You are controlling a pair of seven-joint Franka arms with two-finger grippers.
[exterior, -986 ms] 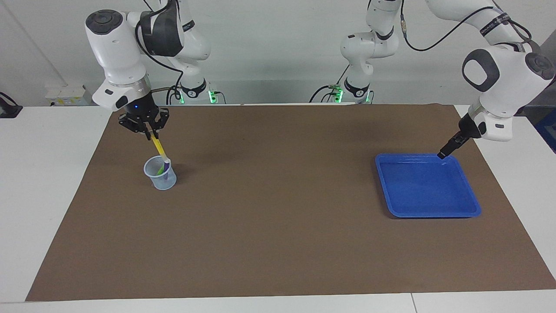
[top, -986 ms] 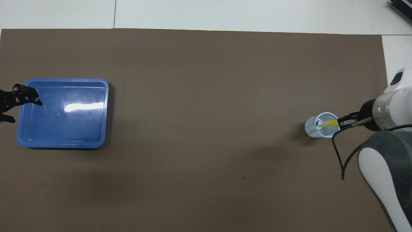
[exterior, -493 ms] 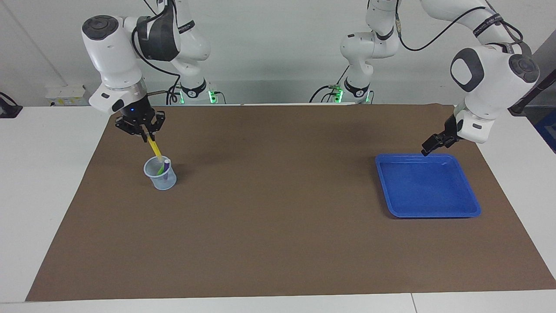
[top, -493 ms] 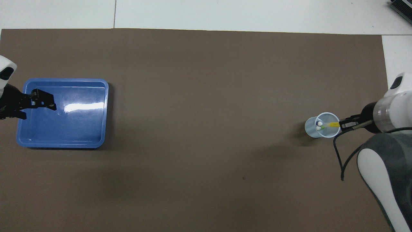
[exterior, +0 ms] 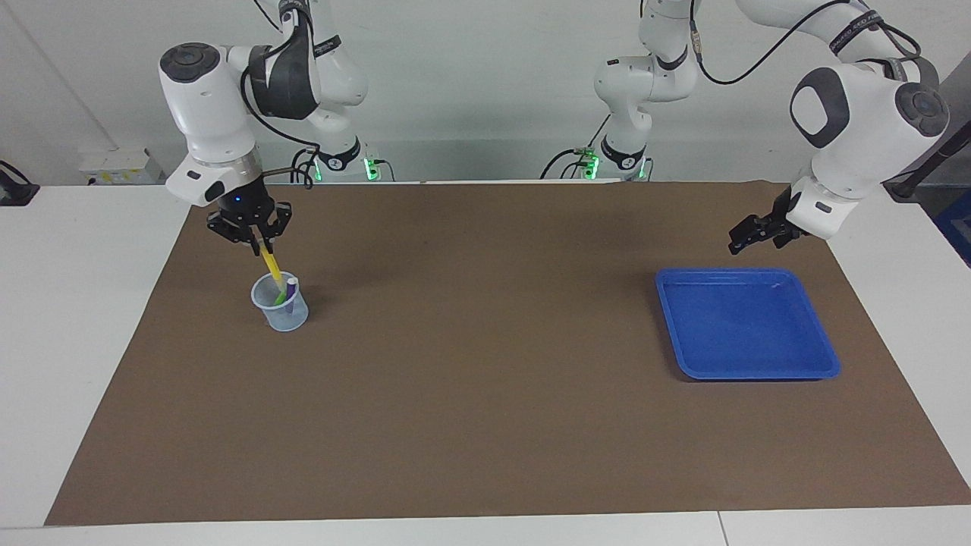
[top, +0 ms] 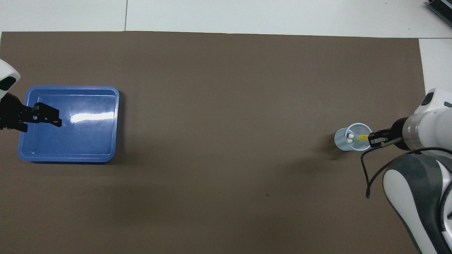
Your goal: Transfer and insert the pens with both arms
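The left gripper (exterior: pixel 737 241) has lifted, jaws wide; right gripper (exterior: pixel 259 243) pinches the yellow pen (exterior: pixel 270 265) over the cup (exterior: pixel 282 307).

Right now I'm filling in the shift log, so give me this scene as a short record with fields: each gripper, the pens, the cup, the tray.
right gripper: shut on the slim yellow marker pen, over the cup
yellow pen: tilted, lower end inside the cup
clear plastic cup: upright on the brown mat, toward the right arm's end
green pen and purple pen: standing in the cup
left gripper: open, holding nothing, raised by the tray's edge nearer the robots
blue rectangular plastic tray: no pens in it, toward the left arm's end
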